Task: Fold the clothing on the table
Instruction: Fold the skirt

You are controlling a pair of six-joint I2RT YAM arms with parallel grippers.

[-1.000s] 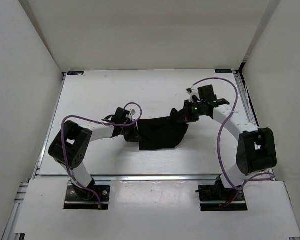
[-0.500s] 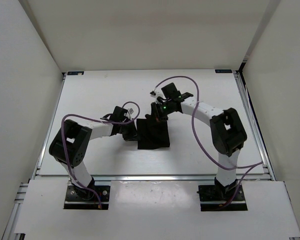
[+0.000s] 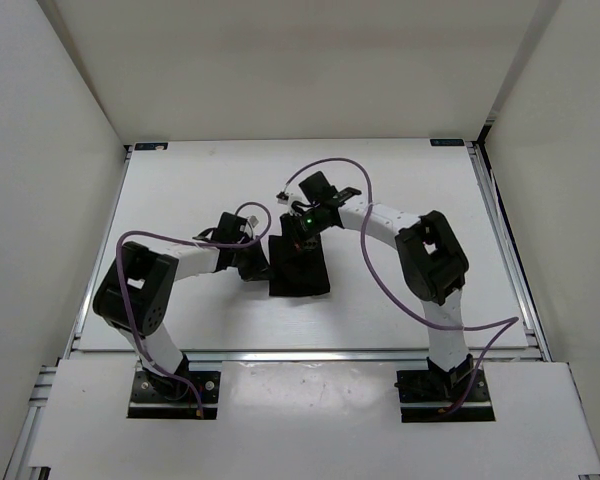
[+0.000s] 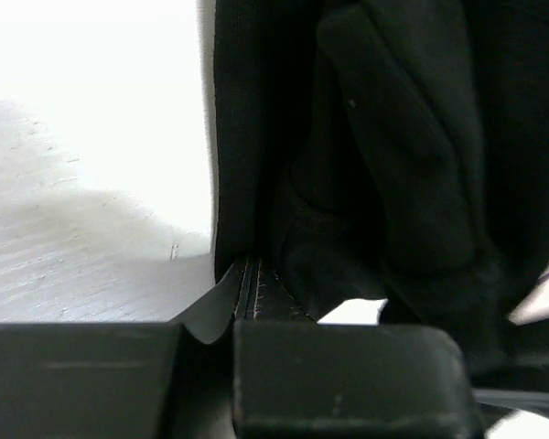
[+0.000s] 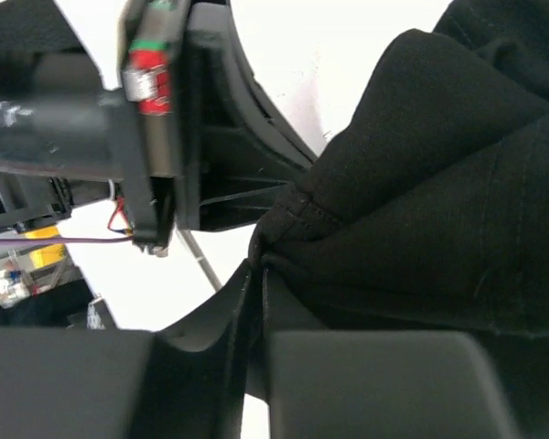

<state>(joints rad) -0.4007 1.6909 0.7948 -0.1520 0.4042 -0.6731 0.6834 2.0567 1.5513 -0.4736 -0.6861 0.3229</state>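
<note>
The black clothing (image 3: 300,270) lies on the white table (image 3: 180,190) as a narrow doubled-over rectangle between the two arms. My left gripper (image 3: 254,262) sits at its left edge; in the left wrist view the gripper (image 4: 242,291) is shut on a stitched hem of the clothing (image 4: 393,165). My right gripper (image 3: 298,230) hovers over the clothing's far left corner. In the right wrist view its jaws (image 5: 259,273) stand nearly together with a hem of the clothing (image 5: 457,201) pinched at their tips, close to the left arm's wrist (image 5: 156,137).
White walls enclose the table on three sides, and silver rails (image 3: 500,240) run along its edges. Purple cables (image 3: 325,170) loop above both arms. The two wrists are very close together over the cloth.
My right arm has swung left across the table, carrying the clothing's right side over onto its left side. The clothing now looks much narrower. The left gripper has hardly moved.
</note>
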